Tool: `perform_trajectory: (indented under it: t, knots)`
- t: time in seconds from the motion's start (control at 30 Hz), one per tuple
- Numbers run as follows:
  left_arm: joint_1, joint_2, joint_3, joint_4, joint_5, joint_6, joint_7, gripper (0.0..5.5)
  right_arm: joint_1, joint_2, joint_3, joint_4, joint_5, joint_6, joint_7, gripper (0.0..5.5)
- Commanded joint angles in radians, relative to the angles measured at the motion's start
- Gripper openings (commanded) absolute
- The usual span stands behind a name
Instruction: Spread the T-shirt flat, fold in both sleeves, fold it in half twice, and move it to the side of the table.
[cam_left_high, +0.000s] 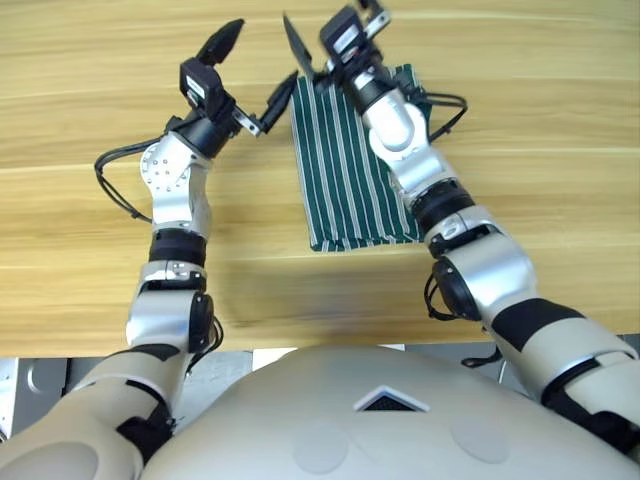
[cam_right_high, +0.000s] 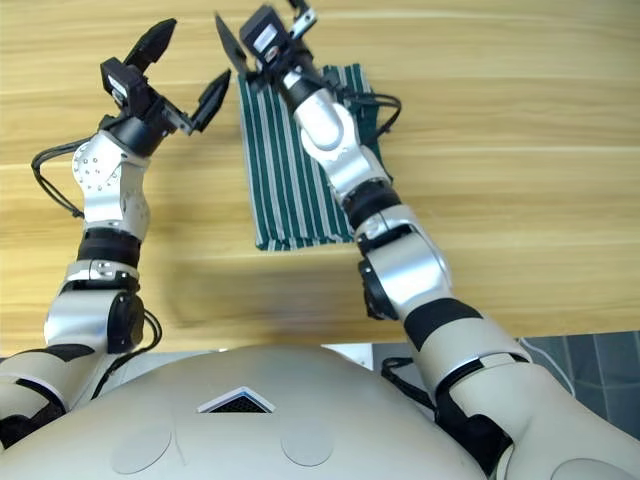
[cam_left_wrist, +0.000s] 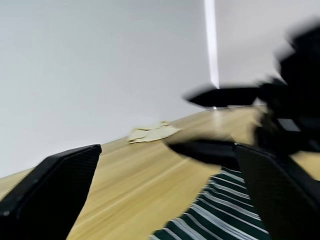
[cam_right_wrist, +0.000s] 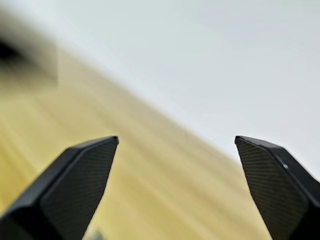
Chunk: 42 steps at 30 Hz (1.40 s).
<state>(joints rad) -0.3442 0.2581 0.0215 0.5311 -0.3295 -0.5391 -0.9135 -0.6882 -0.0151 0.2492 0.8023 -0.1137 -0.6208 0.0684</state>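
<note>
Lying folded in a compact rectangle on the tabletop (cam_left_high: 540, 150): striped T-shirt (cam_left_high: 345, 180). Left tool (cam_left_high: 255, 70) hangs released beside its far corner; right tool (cam_left_high: 335, 30) hangs released above its far edge.

A folded green, white-striped T-shirt (cam_left_high: 335, 185) is laid flat on the light wooden surface (cam_left_high: 545, 150); a pale crumpled scrap (cam_left_wrist: 151, 133) is seen well apart.

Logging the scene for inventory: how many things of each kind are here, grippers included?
Folded green-and-white striped T-shirt: 1
Pale crumpled scrap: 1
Light wooden table: 1
Open black two-finger grippers (left gripper, right gripper): 2
Total: 5
</note>
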Motion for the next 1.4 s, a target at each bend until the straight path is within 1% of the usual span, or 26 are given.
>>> perform_trajectory:
  t: [0.03,0.1,0.23,0.3,0.37,0.5,0.6,0.77,0.9,0.97,1.07,1.23,1.4]
  knots:
    - [0.123,0.07,-0.105,-0.212,0.025,-0.012,-0.134,4.92,0.189,-0.191,-0.075,-0.341,0.129,0.007,0.191,4.32]
    - [0.16,0.104,-0.159,-0.238,0.126,-0.062,-0.143,4.92,0.284,-0.306,-0.088,-0.469,0.099,0.048,0.259,4.32]
    - [0.17,0.14,-0.212,-0.223,0.347,-0.127,-0.044,4.92,0.499,-0.57,-0.124,-0.638,-0.009,0.065,0.392,4.32]
    - [0.154,0.14,-0.228,-0.199,0.436,-0.145,0.023,4.92,0.611,-0.667,-0.151,-0.708,-0.02,0.057,0.444,4.32]
    - [0.14,0.143,-0.244,-0.175,0.506,-0.156,0.079,4.92,0.681,-0.713,-0.155,-0.748,-0.026,0.06,0.475,4.32]
    - [0.116,0.158,-0.28,-0.131,0.625,-0.167,0.178,4.92,0.734,-0.731,-0.141,-0.758,-0.061,0.07,0.493,4.32]
    - [0.113,0.174,-0.306,-0.116,0.66,-0.176,0.208,4.92,0.737,-0.727,-0.131,-0.731,-0.103,0.081,0.485,4.32]
    - [0.145,0.213,-0.348,-0.15,0.646,-0.18,0.19,4.92,0.731,-0.713,-0.1,-0.675,-0.179,0.097,0.468,4.32]
    - [0.182,0.254,-0.36,-0.208,0.578,-0.172,0.151,4.92,0.737,-0.721,-0.07,-0.603,-0.26,0.105,0.442,4.32]
    - [0.181,0.266,-0.368,-0.193,0.584,-0.167,0.15,4.92,0.754,-0.727,-0.066,-0.596,-0.265,0.101,0.435,4.32]
    - [0.178,0.284,-0.403,-0.133,0.662,-0.17,0.172,4.92,0.764,-0.74,-0.074,-0.58,-0.265,0.099,0.423,4.32]
    - [0.175,0.347,-0.449,-0.068,0.755,-0.179,0.201,4.92,0.765,-0.757,-0.093,-0.561,-0.252,0.093,0.405,4.32]
    - [0.167,0.379,-0.472,-0.032,0.771,-0.177,0.235,4.92,0.801,-0.776,-0.126,-0.617,-0.163,0.06,0.424,4.32]
